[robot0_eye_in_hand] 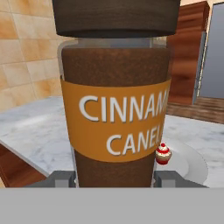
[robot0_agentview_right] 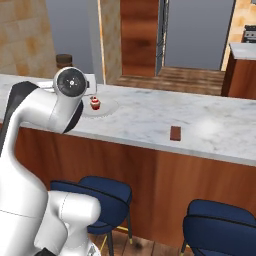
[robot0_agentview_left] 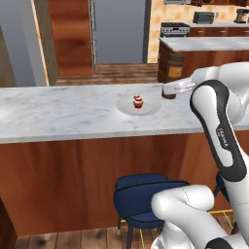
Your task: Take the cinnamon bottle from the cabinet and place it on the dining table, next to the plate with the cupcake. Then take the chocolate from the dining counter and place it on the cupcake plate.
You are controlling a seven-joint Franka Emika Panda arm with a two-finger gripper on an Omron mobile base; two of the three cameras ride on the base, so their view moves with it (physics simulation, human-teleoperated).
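My gripper [robot0_eye_in_hand: 114,178] is shut on the cinnamon bottle [robot0_eye_in_hand: 116,109], a brown cylinder with an orange label and a dark cap that stands very close in the hand view. In the left base view the gripper [robot0_agentview_left: 171,89] holds the bottle [robot0_agentview_left: 168,95] low over the dining table [robot0_agentview_left: 58,114], just right of the plate [robot0_agentview_left: 150,109]; whether it touches the marble I cannot tell. The cupcake [robot0_agentview_left: 138,101] sits on the plate. From the right, the bottle's cap [robot0_agentview_right: 64,60] peeks over the arm, near the cupcake [robot0_agentview_right: 95,103]. The chocolate [robot0_agentview_right: 175,133] lies flat on the marble, well right of the plate [robot0_agentview_right: 109,107].
Blue stools [robot0_agentview_left: 146,194] [robot0_agentview_right: 220,225] stand under the table's near side by the robot base. Behind the table lies wood floor, a kitchen island [robot0_agentview_left: 204,48] and a stove [robot0_agentview_left: 175,29].
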